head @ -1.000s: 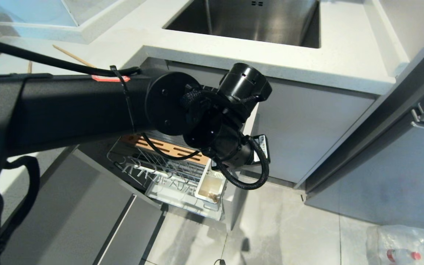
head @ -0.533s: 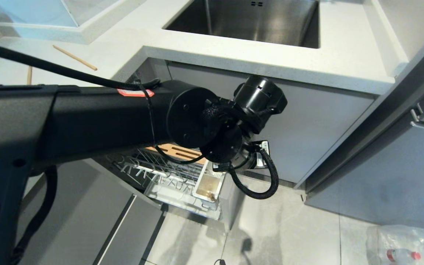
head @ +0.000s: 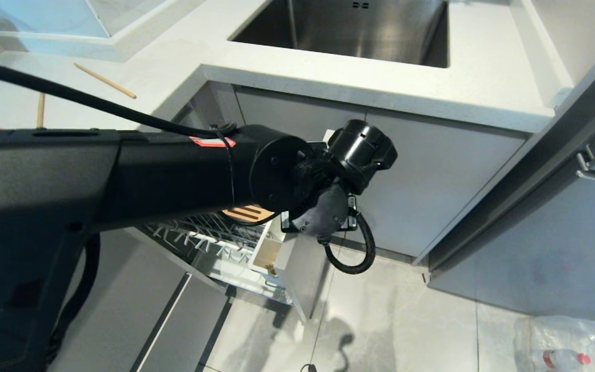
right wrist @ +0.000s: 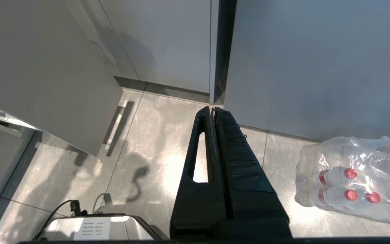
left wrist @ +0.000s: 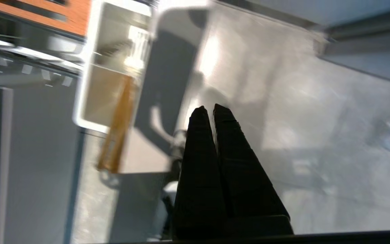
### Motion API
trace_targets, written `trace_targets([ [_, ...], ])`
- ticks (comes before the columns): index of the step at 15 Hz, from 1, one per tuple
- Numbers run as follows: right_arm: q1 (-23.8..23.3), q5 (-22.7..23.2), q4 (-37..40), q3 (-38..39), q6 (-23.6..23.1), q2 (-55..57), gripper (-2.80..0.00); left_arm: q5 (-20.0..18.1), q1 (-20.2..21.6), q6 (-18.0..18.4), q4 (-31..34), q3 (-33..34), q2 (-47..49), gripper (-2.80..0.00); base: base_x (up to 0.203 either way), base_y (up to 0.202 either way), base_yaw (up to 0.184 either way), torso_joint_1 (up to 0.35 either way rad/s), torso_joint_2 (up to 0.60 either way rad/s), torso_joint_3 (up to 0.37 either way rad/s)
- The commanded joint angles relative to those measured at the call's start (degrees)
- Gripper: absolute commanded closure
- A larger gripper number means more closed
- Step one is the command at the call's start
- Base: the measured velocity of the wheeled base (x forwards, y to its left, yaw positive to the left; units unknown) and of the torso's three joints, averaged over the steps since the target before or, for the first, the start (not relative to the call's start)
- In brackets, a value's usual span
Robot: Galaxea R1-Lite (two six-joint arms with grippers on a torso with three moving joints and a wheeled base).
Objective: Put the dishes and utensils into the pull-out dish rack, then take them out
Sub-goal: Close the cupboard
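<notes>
Your left gripper (left wrist: 212,112): fingers pressed together, empty, above the floor. Pull-out dish rack (head: 215,235): just beside its tips, part-way out, white caddy (left wrist: 113,67) nearest. Chopsticks (head: 105,81): on the counter, well apart. Your right gripper (right wrist: 213,110): closed, empty, over floor tiles (right wrist: 141,142).

My left arm (head: 122,175) covers most of the pull-out dish rack (head: 215,243) in the head view; I only see some chrome wires, one end of the wooden strip (head: 246,213) and a corner of the white caddy (head: 266,253). The left wrist view is smeared, so I cannot tell what the brownish streak in the caddy is. A chopstick (head: 41,109) near the counter's left edge is half hidden behind the arm.
</notes>
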Motion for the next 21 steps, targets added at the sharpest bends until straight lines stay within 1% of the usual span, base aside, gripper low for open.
trace_targets([
  [1, 0.0, 0.0, 0.0, 0.0, 0.0, 0.0, 0.0, 1.7, 0.6, 0.1, 0.1, 0.0, 0.3, 0.0, 0.0, 0.0, 0.0, 0.0, 0.0, 0.0],
  [2, 0.0, 0.0, 0.0, 0.0, 0.0, 0.0, 0.0, 4.8, 1.4, 0.8, 0.2, 0.0, 0.4, 0.0, 0.0, 0.0, 0.0, 0.0, 0.0, 0.0],
  [4, 0.0, 0.0, 0.0, 0.0, 0.0, 0.0, 0.0, 8.7, 2.8, 2.0, 0.5, 0.0, 0.7, 0.0, 0.0, 0.0, 0.0, 0.0, 0.0, 0.0],
  [7, 0.1, 0.0, 0.0, 0.0, 0.0, 0.0, 0.0, 11.5, 4.6, 2.7, 0.5, 0.0, 0.7, 0.0, 0.0, 0.0, 0.0, 0.0, 0.0, 0.0],
  [8, 0.0, 0.0, 0.0, 0.0, 0.0, 0.0, 0.0, 12.0, 5.4, 3.4, 0.5, 0.0, 0.7, 0.0, 0.0, 0.0, 0.0, 0.0, 0.0, 0.0],
  [10, 0.0, 0.0, 0.0, 0.0, 0.0, 0.0, 0.0, 12.4, 8.8, 5.5, 0.5, 0.1, 0.7, 0.0, 0.0, 0.0, 0.0, 0.0, 0.0, 0.0],
  [14, 0.0, 0.0, 0.0, 0.0, 0.0, 0.0, 0.0, 14.8, 14.7, 9.4, 0.5, 0.1, 0.7, 0.0, 0.0, 0.0, 0.0, 0.0, 0.0, 0.0],
  [16, 0.0, 0.0, 0.0, 0.0, 0.1, 0.0, 0.0, 15.7, 16.5, 10.6, 0.5, 0.1, 0.6, 0.0, 0.0, 0.0, 0.0, 0.0, 0.0, 0.0],
  [18, 0.0, 0.0, 0.0, 0.0, 0.0, 0.0, 0.0, 15.9, 17.8, 11.2, 0.7, 0.1, 0.6, 0.0, 0.0, 0.0, 0.0, 0.0, 0.0, 0.0],
  [21, 0.0, 0.0, 0.0, 0.0, 0.0, 0.0, 0.0, 16.3, 20.9, 13.5, 0.6, 0.1, 0.6, 0.0, 0.0, 0.0, 0.0, 0.0, 0.0, 0.0],
])
